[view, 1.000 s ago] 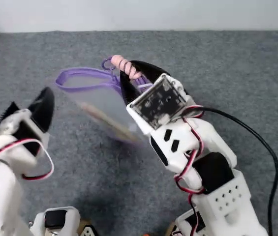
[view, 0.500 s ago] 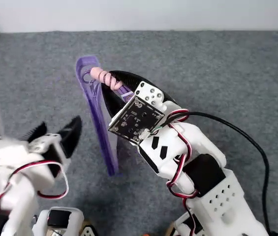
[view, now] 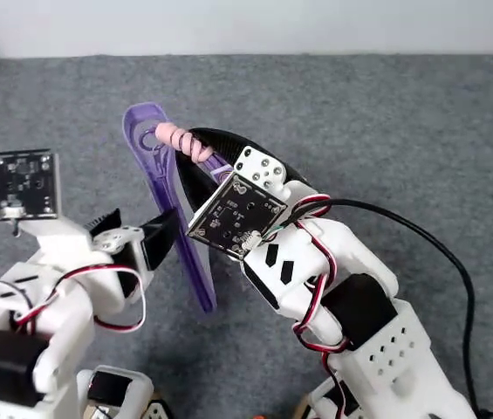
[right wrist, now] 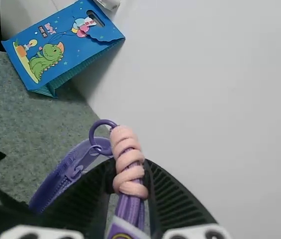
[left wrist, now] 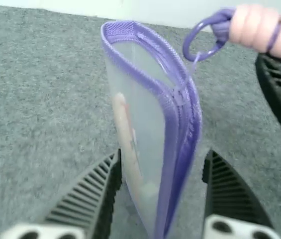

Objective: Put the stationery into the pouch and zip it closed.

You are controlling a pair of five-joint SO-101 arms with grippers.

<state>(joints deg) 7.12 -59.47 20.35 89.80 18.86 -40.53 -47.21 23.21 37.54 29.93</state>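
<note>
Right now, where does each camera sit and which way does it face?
High view: fixed above the table, looking down on both arms; left gripper at the near end of the on-edge purple pouch, right gripper at its far end.
Left wrist view: on the left arm, looking along its own open fingers, which straddle the pouch.
Right wrist view: on the right arm, looking past its own fingers, shut on the pouch's charm and strap, toward a white wall and blue gift bag.
Shared: all three show the pouch's pink coiled charm.
</note>
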